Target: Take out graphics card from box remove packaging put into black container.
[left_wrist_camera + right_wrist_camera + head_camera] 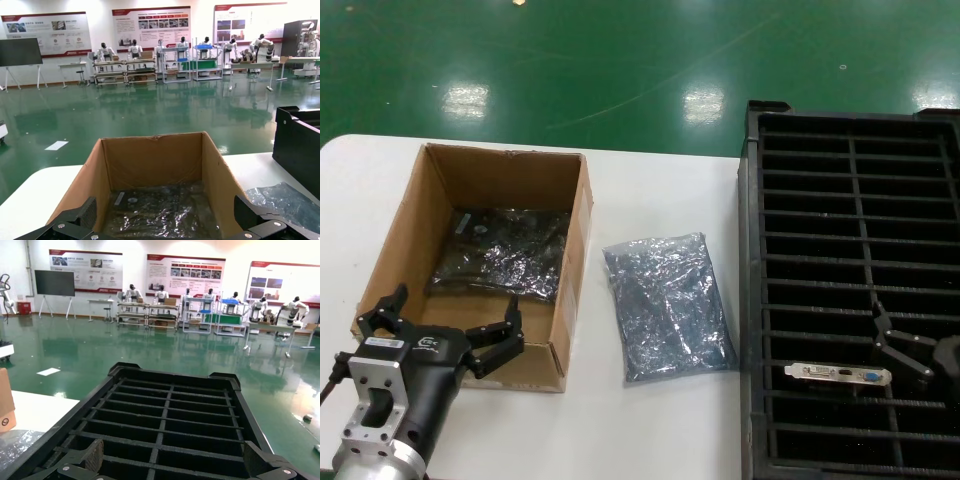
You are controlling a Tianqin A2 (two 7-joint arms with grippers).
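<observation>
the left gripper [445,325] hovers, jaws apart, at the near wall of the box [575,240], where a bagged card [500,255] lies; it looks light, stiff and slippery, best taken by an edge. the right gripper [900,350], jaws apart, sits over the black container [752,300] by the slotted graphics card [837,375]. the packaging [667,305] lies between. only the head view shows that card.

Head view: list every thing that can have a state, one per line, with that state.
Brown corrugated cardboard box: open-topped, dark bagged card inside.
Dark shiny bagged card: lying flat in the box.
Crinkly grey-silver anti-static bag: flat on the table.
Graphics card with silver bracket: slotted in the crate.
Black slatted plastic crate: other slots empty.
Left gripper: open.
Right gripper: open.
</observation>
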